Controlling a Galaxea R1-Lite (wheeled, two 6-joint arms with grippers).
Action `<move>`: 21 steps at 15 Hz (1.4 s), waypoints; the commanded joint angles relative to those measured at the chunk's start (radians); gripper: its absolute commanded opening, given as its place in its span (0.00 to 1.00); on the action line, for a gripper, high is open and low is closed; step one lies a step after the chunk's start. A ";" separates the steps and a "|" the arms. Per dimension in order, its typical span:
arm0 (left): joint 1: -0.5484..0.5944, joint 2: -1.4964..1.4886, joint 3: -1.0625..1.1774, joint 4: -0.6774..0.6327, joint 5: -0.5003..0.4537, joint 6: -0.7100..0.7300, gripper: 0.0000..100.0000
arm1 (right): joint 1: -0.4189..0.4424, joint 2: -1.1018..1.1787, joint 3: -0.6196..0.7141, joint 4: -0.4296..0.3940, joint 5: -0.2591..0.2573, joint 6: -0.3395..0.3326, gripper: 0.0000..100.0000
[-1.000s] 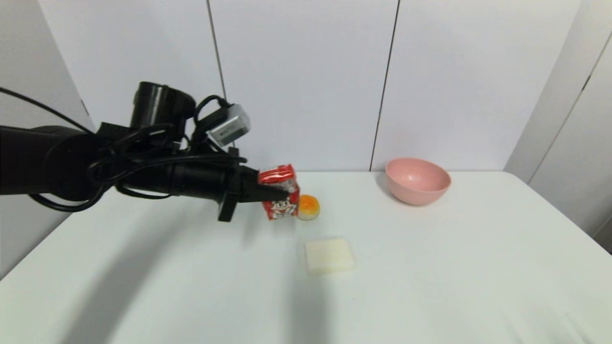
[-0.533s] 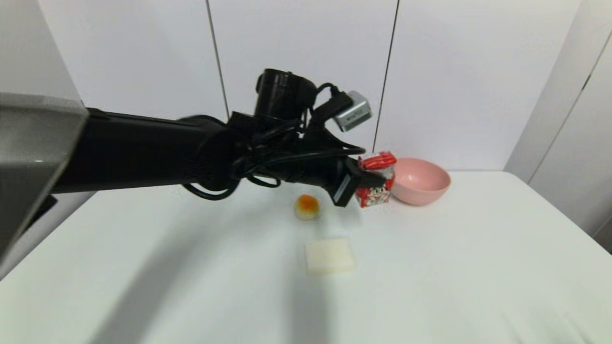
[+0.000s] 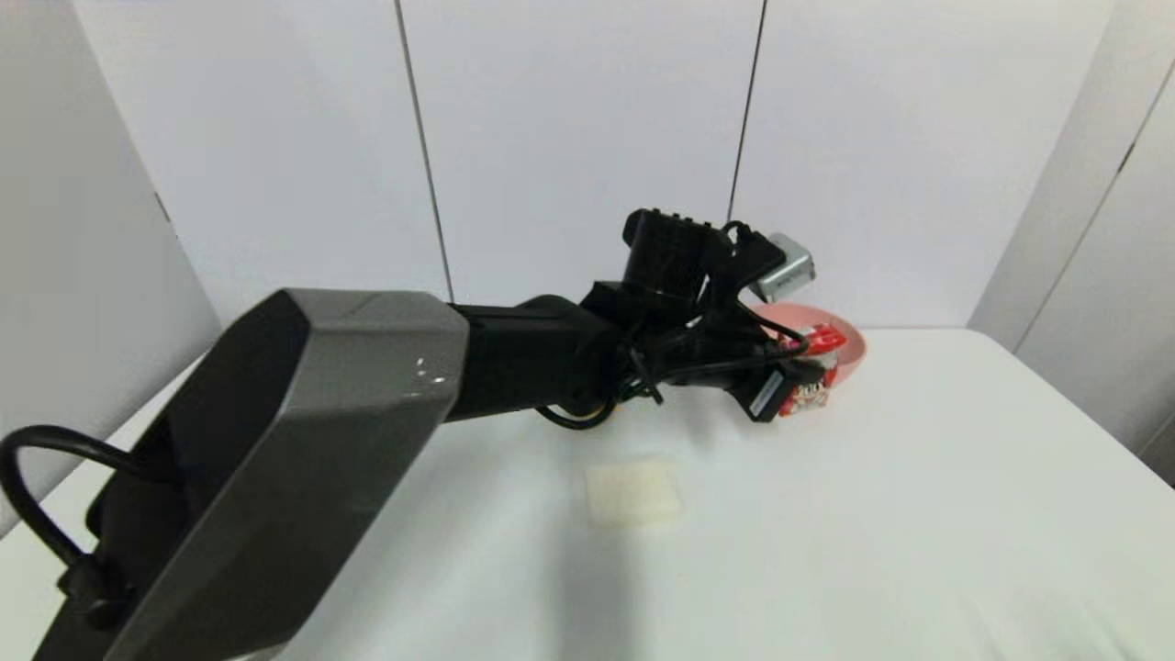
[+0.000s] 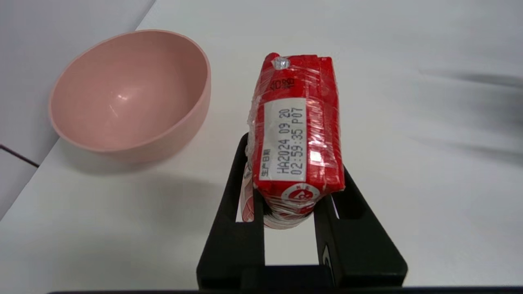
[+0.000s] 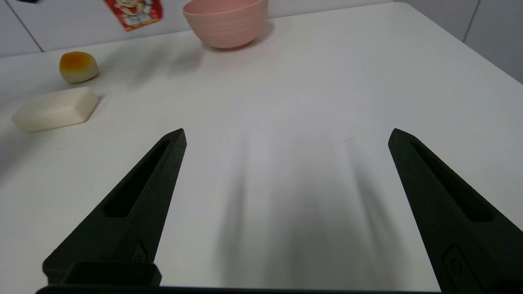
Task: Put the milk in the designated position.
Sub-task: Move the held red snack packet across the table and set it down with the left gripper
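Right gripper (image 5: 286, 139): parked nearest the robot, low over bare white table (image 5: 310, 94); fingers spread wide, nothing between them. Out of the head view.

White block (image 3: 633, 492): a pale rectangular bar lying flat on the table, centre front, apart from everything else.

Bun (image 5: 78, 66): round, orange-topped, just beyond the white block in the right wrist view; in the head view the left arm hides it.

Left gripper (image 4: 288, 192): reaches across the table toward the far right and pinches the milk between its two black fingers (image 4: 241, 204), one on each broad side.

The milk (image 4: 296, 134): small red-and-white carton, film-wrapped, date stamp on the upper face. It is carried clear of the tabletop, just beside the pink bowl and nearer the robot than it. Handling, as judged: light; card walls stiff enough for a side pinch but likely to dent under hard squeezing; the glossy film may be slippery. The best hold looks to be across the two broad faces at mid-height, as now, keeping the flat base free for setting down.

Pink bowl (image 4: 130, 92): farthest item, empty, upright near the back edge of the table.

The designated position: unmarked tabletop; probably the open patch near the bowl, though nothing in view confirms it.
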 commanded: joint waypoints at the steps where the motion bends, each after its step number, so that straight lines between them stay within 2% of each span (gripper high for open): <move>1: -0.036 0.140 -0.017 -0.211 0.110 -0.085 0.00 | 0.000 0.001 0.000 0.000 0.000 0.001 1.00; 5: -0.038 0.200 -0.017 -0.337 0.124 -0.110 0.00 | 0.000 0.001 0.000 0.000 0.000 0.001 1.00; 16: -0.052 0.215 -0.017 -0.331 0.124 -0.117 0.00 | 0.000 0.001 0.000 0.000 0.000 0.001 1.00; 17: -0.053 0.214 -0.017 -0.329 0.126 -0.117 1.00 | 0.000 0.001 0.000 0.000 0.000 0.001 1.00; 21: -0.052 0.211 -0.015 -0.326 0.123 -0.117 1.00 | 0.000 0.001 0.000 0.000 0.000 0.001 1.00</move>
